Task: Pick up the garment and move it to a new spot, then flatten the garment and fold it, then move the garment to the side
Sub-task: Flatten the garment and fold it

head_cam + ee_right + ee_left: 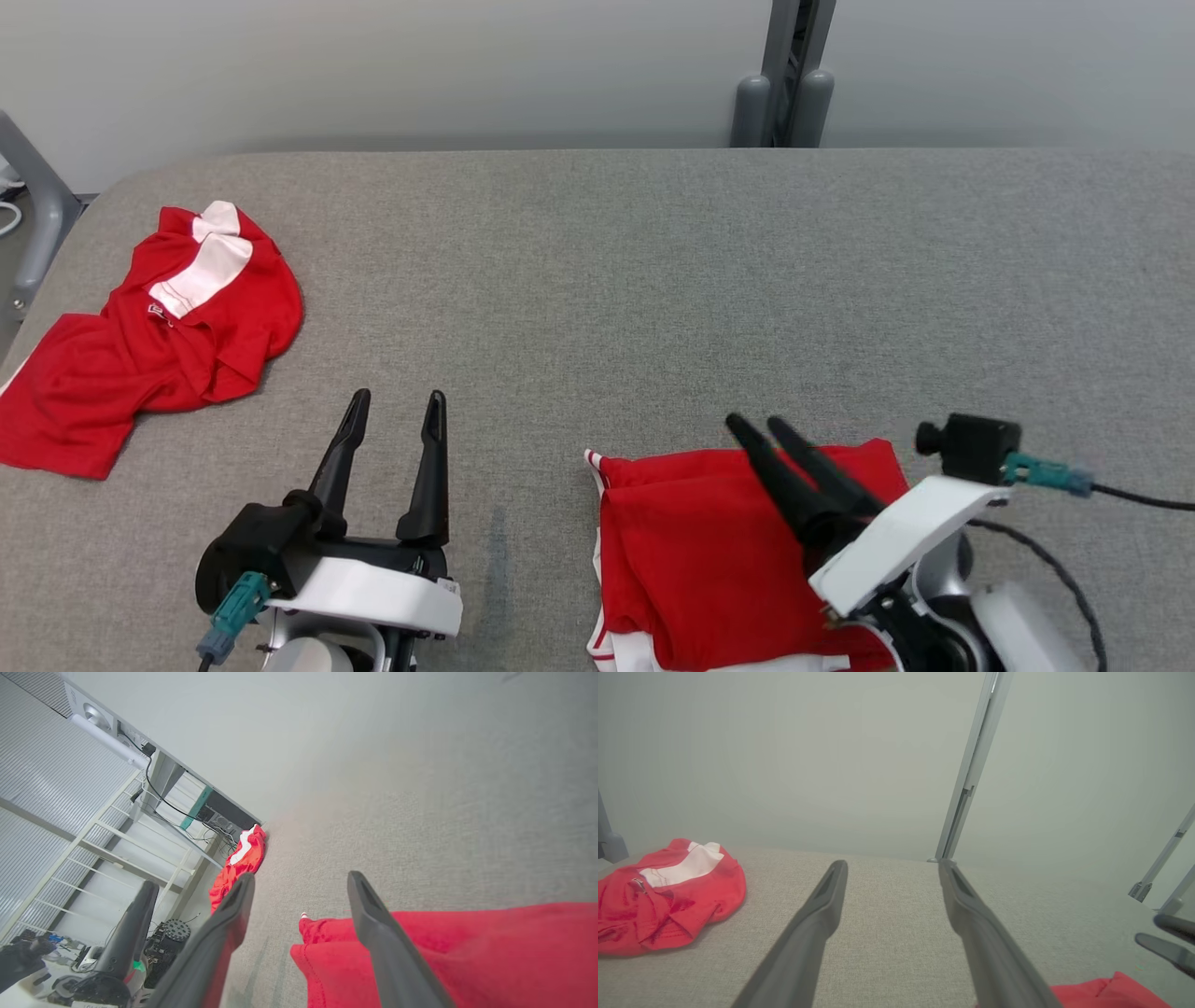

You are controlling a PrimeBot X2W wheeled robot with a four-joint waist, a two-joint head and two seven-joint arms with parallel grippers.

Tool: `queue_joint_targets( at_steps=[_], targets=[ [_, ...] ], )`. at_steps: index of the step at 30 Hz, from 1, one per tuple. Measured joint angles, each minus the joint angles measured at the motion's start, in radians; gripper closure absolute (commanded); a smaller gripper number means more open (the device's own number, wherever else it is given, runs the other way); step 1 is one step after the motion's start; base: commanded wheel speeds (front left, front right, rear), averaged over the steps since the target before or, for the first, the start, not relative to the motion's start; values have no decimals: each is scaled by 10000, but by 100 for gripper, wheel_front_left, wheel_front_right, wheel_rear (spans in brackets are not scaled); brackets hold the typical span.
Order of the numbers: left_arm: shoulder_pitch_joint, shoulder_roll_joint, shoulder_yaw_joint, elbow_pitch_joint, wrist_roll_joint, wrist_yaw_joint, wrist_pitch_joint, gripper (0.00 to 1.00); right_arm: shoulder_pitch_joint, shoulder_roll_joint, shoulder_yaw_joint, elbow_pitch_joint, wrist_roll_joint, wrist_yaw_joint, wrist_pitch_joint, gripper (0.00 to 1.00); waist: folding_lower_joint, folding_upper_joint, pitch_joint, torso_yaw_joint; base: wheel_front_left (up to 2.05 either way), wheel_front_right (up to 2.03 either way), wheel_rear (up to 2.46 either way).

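Table: you have a grey cloth-covered table (653, 280) in front of you, with a pale wall behind it.
Folded garment: your folded garment (691, 551) is red with white trim along its left edge. It lies on the near right part of the table and runs off the bottom of the head view.
Right gripper: your right gripper (754, 425) reaches over the folded garment's far edge, pointing up and left in the head view. Its fingers stand apart with nothing between them. In the right wrist view, red cloth lies beneath one finger and bare table beneath the other. The tips do not touch the cloth.
Left gripper: your left gripper (398, 401) sits over bare table, left of the folded garment and apart from it. Its fingers are spread wide and hold nothing.
Crumpled garment: a second red piece, the crumpled garment (159, 355), has a white panel. It lies bunched at the far left near the table's edge, well apart from both grippers.
Post: a grey post (784, 84) stands behind the table's far edge.
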Motion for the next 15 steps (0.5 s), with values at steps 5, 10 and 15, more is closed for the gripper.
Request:
queue_joint_targets(
  at_steps=[5, 10, 15],
  targets=[
    [-3, 2, 81, -29, 25, 0, 0, 0, -204, -104, -1241, -522, -1369, 0, 180, 0, 0, 0, 1, -82, 0, 0, 0],
    [-7, 2, 151, -67, 48, -2, 2, 0, -265, -460, -2174, -1099, -2606, 2, -217, 0, 0, 0, 45, -148, 0, 0, 0],
    [-12, 2, 194, -105, 109, -13, 0, 0, -193, -949, -2675, -1294, -3889, 2, -1266, 0, 0, 0, 79, -228, 0, 0, 0]
  ],
)
